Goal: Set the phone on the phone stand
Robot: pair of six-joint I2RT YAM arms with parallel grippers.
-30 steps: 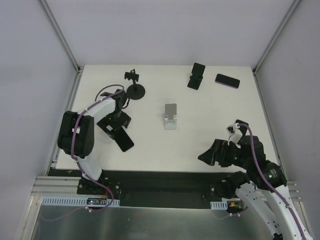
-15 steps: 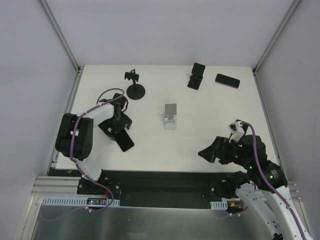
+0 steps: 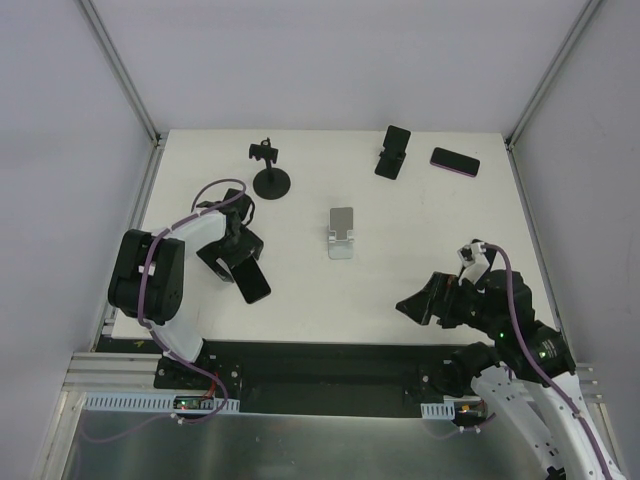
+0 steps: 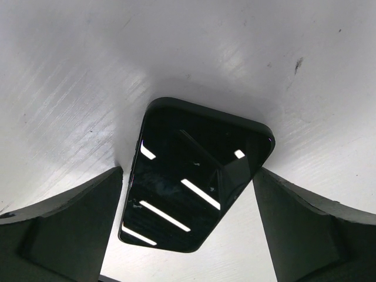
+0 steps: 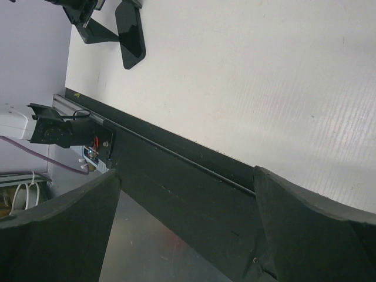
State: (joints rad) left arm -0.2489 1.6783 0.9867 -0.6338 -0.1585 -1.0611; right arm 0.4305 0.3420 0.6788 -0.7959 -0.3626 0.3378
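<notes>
**Operator:** Where do we locate the phone (image 4: pixel 194 188)?

**Technician:** In the top view we find it flat on the table (image 3: pixel 420 220), screen up, at 8 o'clock from the silver phone stand (image 3: pixel 341 233) and well apart from it. It is not on any stand.

**Operator:** What is the left gripper (image 4: pixel 188 173) doing?

**Technician:** Its fingers are spread, one on each long side of the phone. We cannot tell whether they touch its edges.

**Operator:** And the right gripper (image 5: pixel 187 173)?

**Technician:** We see its fingers wide apart with nothing between them. It sits near the table's front edge, at 4 o'clock from the silver stand.

**Operator:** What else do we note?

**Technician:** From the silver stand, a round-base holder (image 3: pixel 271 172) stands at 10 o'clock, a black stand (image 3: pixel 393 152) at 1 o'clock and a second phone (image 3: pixel 455 161) at 2 o'clock.
</notes>
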